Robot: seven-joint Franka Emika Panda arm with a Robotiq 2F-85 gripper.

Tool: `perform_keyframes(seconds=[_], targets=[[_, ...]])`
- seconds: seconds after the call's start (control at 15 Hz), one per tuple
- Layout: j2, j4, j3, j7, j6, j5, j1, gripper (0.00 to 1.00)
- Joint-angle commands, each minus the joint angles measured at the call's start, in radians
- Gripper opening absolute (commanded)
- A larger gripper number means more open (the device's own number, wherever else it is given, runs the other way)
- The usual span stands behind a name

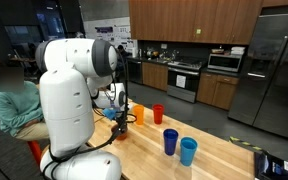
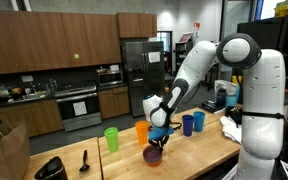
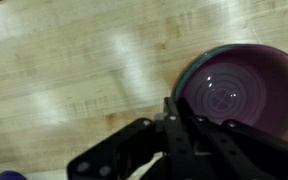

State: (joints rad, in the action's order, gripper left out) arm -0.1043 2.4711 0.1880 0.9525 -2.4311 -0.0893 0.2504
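A purple bowl (image 3: 239, 85) with a teal outer rim sits on the light wooden table (image 3: 64, 70). In the wrist view my gripper (image 3: 174, 112) has its black fingers closed together on the bowl's near left rim. In an exterior view the gripper (image 2: 157, 143) points down onto the bowl (image 2: 154, 155) near the table's front edge. In an exterior view the gripper (image 1: 121, 121) is partly hidden behind the robot's white body, and the bowl shows under the gripper there.
Cups stand in a row behind the bowl: green (image 2: 111, 138), orange (image 2: 142, 131) and two blue (image 2: 187, 124). A red cup (image 1: 158, 113) shows too. A black object (image 2: 50, 168) and a dark utensil (image 2: 84, 157) lie on the table. Kitchen cabinets stand behind.
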Motion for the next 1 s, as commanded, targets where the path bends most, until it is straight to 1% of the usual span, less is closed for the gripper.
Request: perform_keyframes(seconds=[0.0,0.2,0.4,0.47,0.53,0.87,0.93], targets=[[0.102,0.056,0.015,-0.002,-0.05,0.009,0.01,0.02],[0.132,0.081,0.03,-0.007,-0.104,0.025,0.006,0.02],[0.157,0.105,0.038,-0.03,-0.14,0.067,0.0,0.02],[0.124,0.081,0.041,-0.025,-0.12,0.054,-0.004,0.02],[0.124,0.081,0.041,-0.025,-0.119,0.054,-0.004,0.07],[0.121,0.081,0.041,-0.025,-0.118,0.054,-0.003,0.07],[0.121,0.081,0.041,-0.025,-0.118,0.054,-0.003,0.02]])
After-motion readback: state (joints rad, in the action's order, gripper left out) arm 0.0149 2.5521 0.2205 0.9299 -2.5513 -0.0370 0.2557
